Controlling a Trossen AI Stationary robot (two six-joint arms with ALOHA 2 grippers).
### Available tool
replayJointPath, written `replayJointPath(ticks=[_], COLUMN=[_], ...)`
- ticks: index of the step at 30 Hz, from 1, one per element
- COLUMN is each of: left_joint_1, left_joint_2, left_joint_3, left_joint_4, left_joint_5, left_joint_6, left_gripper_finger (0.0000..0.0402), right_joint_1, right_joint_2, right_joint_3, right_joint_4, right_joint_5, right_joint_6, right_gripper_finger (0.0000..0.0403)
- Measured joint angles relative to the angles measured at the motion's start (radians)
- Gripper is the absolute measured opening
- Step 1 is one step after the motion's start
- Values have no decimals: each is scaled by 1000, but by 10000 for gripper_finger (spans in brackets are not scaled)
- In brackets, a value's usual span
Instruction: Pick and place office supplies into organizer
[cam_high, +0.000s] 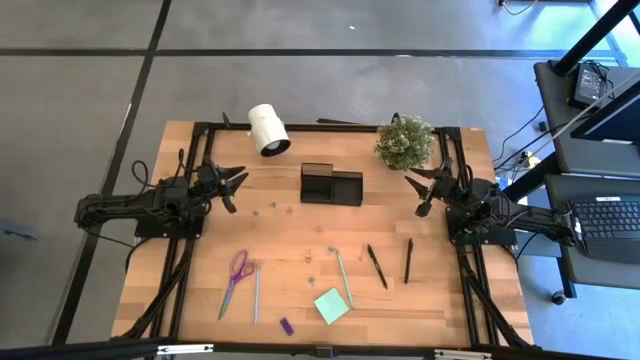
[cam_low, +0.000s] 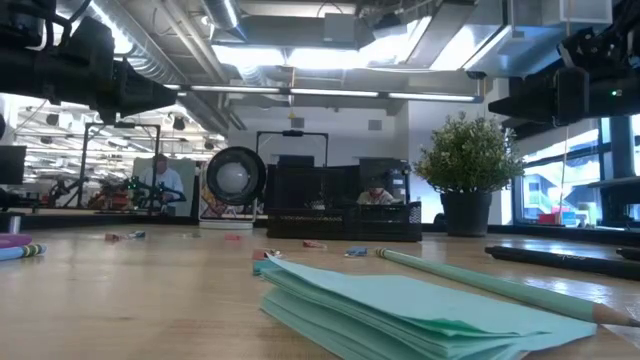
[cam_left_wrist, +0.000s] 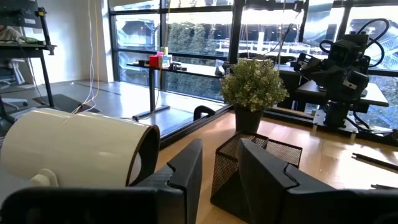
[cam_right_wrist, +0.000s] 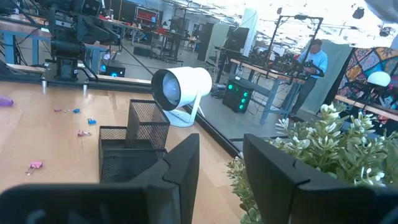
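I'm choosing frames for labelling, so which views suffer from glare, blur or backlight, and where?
Low view: the mint-green sticky pad fills the foreground blurred, and ceiling lights glare above. Left wrist view: bright windows backlight the plant, and the near gripper fingers are dark and soft. Right wrist view: the plant's leaves up close are blurred. High view: evenly lit, the organizer clear.

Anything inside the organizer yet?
From above, the organizer looks empty: both compartments dark, no supplies visible. Its mesh walls hide the bottom in the wrist views. Scissors, pens and sticky pad lie on the table.
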Motion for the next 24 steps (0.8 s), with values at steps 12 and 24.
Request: replayJointPath(ticks=[12,24], left_joint_1=[0,0], left_joint_2=[0,0], left_joint_3=[0,0], left_joint_4=[0,0], left_joint_5=[0,0], left_joint_6=[0,-1], left_gripper_finger=[98,98], right_joint_1=[0,0], right_joint_2=[0,0], right_joint_3=[0,0], right_joint_4=[0,0], right_joint_5=[0,0], right_joint_6=[3,176], right_gripper_finger=[129,129])
